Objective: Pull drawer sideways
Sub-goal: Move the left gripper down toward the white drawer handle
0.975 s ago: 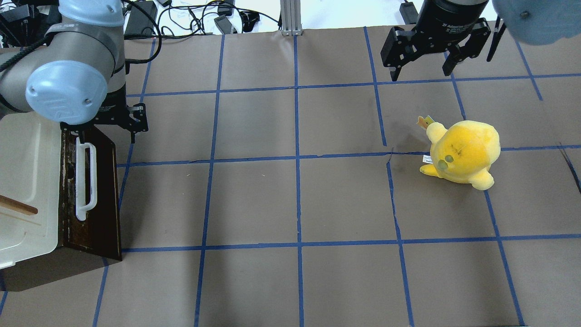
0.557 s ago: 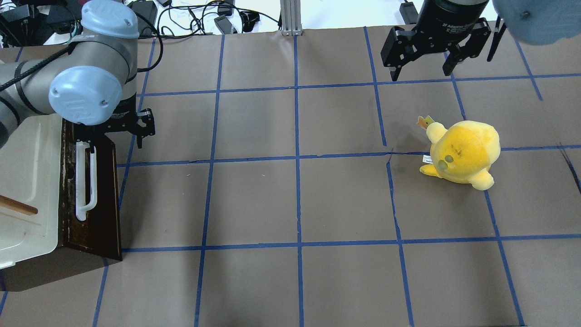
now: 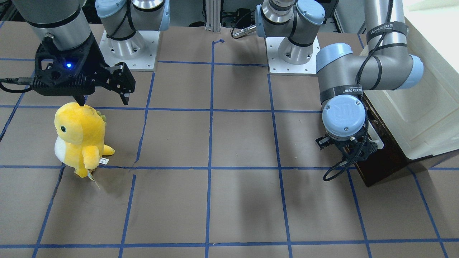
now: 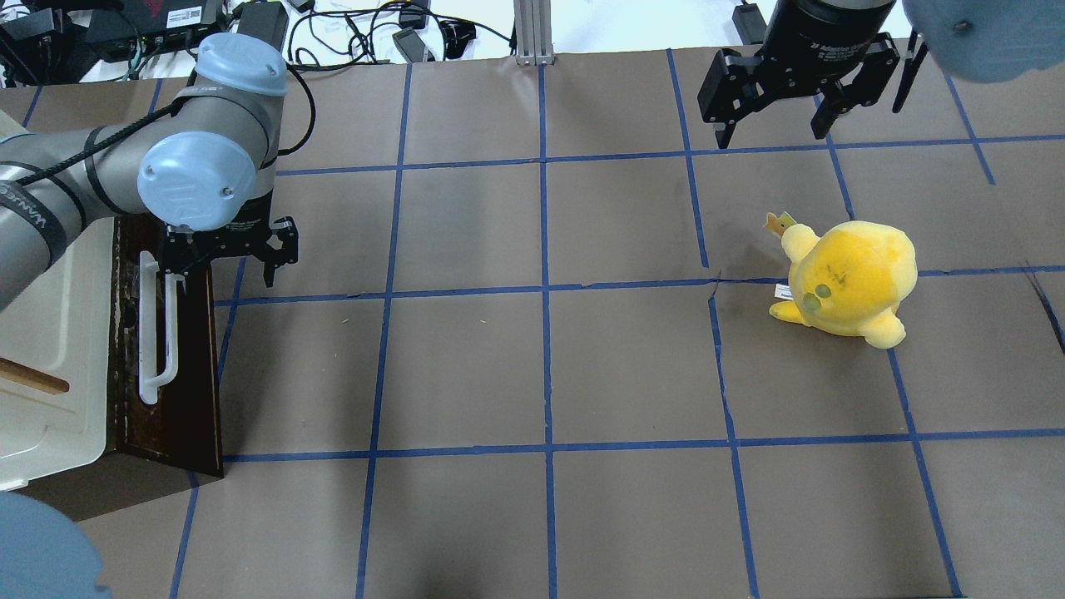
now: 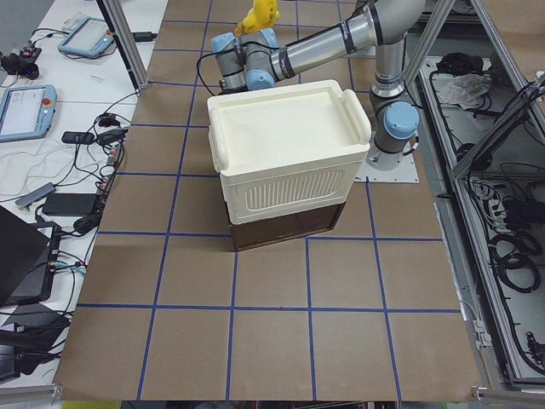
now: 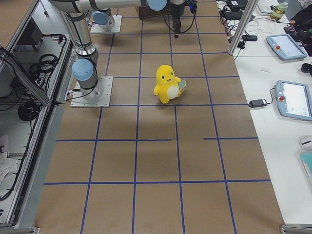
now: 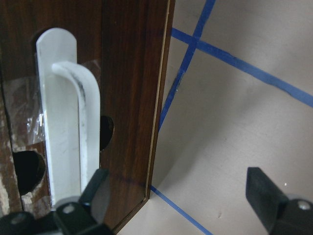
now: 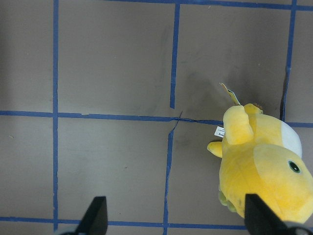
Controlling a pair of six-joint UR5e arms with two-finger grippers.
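The drawer [image 4: 190, 366] shows its dark brown front and long white bar handle [image 4: 148, 333] at the table's left, pushed in under the cream cabinet [image 4: 58, 333]. My left gripper [image 4: 220, 264] is open at the handle's far end. In the left wrist view one fingertip [image 7: 94, 188] lies over the drawer front [image 7: 127, 98] beside the handle [image 7: 63, 127], and the other hangs over the bare table. It is holding nothing. My right gripper [image 4: 774, 116] is open and empty, high above the table's far right.
A yellow plush toy [image 4: 849, 279] stands on the right half of the table, below my right gripper [image 3: 102, 96]; it also shows in the right wrist view [image 8: 264, 166]. The brown table [image 4: 541, 366] carries a blue tape grid. Cables lie beyond the far edge.
My left arm has swung right and its gripper has moved down the view to the handle's end. The drawer, the plush toy and the right arm have not moved.
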